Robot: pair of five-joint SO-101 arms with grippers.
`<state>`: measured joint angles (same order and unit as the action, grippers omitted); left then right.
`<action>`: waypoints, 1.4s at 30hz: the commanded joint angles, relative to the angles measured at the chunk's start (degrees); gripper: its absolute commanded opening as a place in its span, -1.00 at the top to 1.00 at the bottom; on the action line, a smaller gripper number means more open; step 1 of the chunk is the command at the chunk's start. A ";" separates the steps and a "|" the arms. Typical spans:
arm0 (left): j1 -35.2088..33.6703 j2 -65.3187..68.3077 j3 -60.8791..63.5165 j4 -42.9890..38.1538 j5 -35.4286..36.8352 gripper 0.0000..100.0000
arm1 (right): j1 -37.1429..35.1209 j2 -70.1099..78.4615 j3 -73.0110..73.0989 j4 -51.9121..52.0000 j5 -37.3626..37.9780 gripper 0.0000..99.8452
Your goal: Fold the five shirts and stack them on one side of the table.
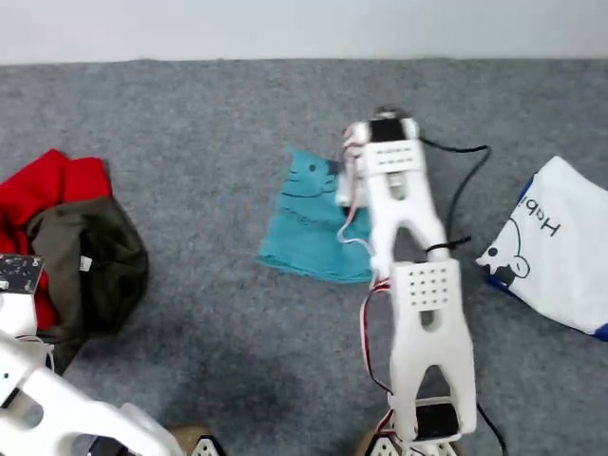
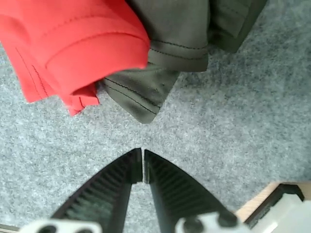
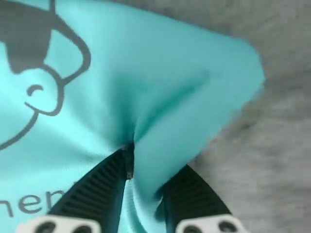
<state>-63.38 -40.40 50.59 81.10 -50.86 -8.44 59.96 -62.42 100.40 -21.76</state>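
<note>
A teal shirt (image 1: 309, 223) with a grey animal print lies partly folded mid-table. My right gripper (image 3: 133, 167) is shut on the teal shirt (image 3: 146, 82), a fold of cloth pinched between its black fingers (image 3: 97, 187); in the high view the white right arm (image 1: 399, 209) stands over the shirt's right edge. A red shirt (image 1: 47, 190) and a dark olive shirt (image 1: 95, 261) lie heaped at the left. My left gripper (image 2: 143, 167) hovers shut over bare carpet just short of the olive shirt (image 2: 170, 48) and red shirt (image 2: 63, 43). A white shirt (image 1: 560, 242) with a bear print lies at the right.
Grey carpet (image 1: 190, 114) covers the table. Black cables (image 1: 465, 190) trail from the right arm toward the white shirt. A blue edge (image 1: 503, 285) peeks from under the white shirt. A wooden table edge (image 2: 257, 206) shows by the left arm's base.
</note>
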 commanded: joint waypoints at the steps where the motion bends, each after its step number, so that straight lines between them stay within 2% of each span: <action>1: -0.09 -1.14 -0.92 -0.70 -0.62 0.96 | 5.49 -11.21 -1.05 2.59 5.98 0.98; 8: 0.00 -1.05 -0.92 -0.97 -0.62 0.96 | 10.86 -23.08 -0.97 2.59 13.63 0.98; 22: 0.09 -0.79 -0.92 -1.05 -0.70 0.96 | 20.53 -31.34 -1.05 2.59 16.09 0.98; 26: 2.64 -0.97 -0.92 -0.88 -0.70 0.96 | 22.55 -34.15 -0.53 2.59 16.88 0.98; 32: 7.21 -1.05 -0.92 -0.79 -0.53 0.96 | 23.08 -40.40 8.00 2.59 16.53 0.98; 42: 7.65 -0.97 -0.92 -0.79 -0.53 0.96 | 26.59 -49.10 14.95 2.33 16.35 0.98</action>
<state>-56.09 -40.40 50.59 81.10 -50.86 15.74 15.03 -47.21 100.66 -5.41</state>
